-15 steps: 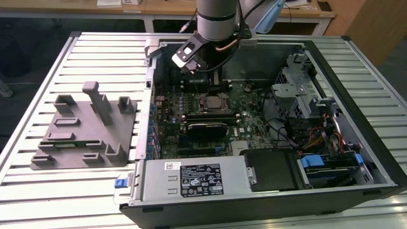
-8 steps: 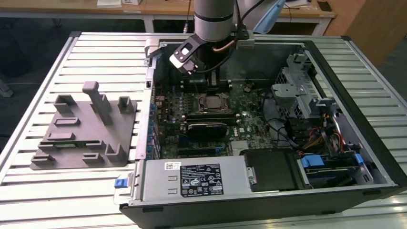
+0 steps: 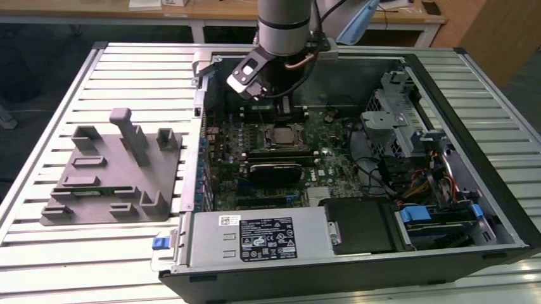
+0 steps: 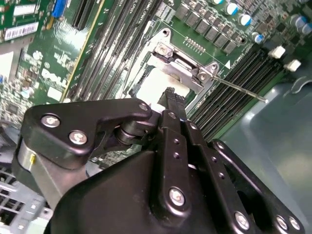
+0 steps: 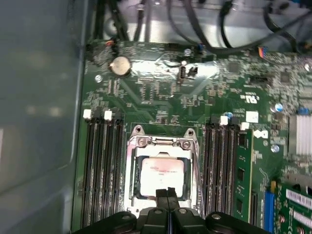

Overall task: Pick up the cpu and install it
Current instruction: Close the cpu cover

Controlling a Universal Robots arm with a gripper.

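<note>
The cpu (image 5: 160,176), a small square chip with a pale silver top, lies flat inside the metal frame of the motherboard socket (image 5: 161,142). It also shows in the exterior view as the cpu (image 3: 283,135) and in the second wrist view as the cpu (image 4: 150,87). My gripper (image 5: 167,194) hovers just over the near edge of the chip, its two black fingers pressed together with nothing between them. In the second wrist view the gripper (image 4: 170,95) points down at the socket. The socket's thin lever rod (image 4: 240,88) sticks out sideways.
Black memory slots (image 5: 102,165) flank the socket on both sides. The open computer case (image 3: 473,126) walls in the motherboard, with a silver power supply box (image 3: 258,237) at the front. A grey plastic fixture (image 3: 110,171) stands on the slatted table at the exterior view's left.
</note>
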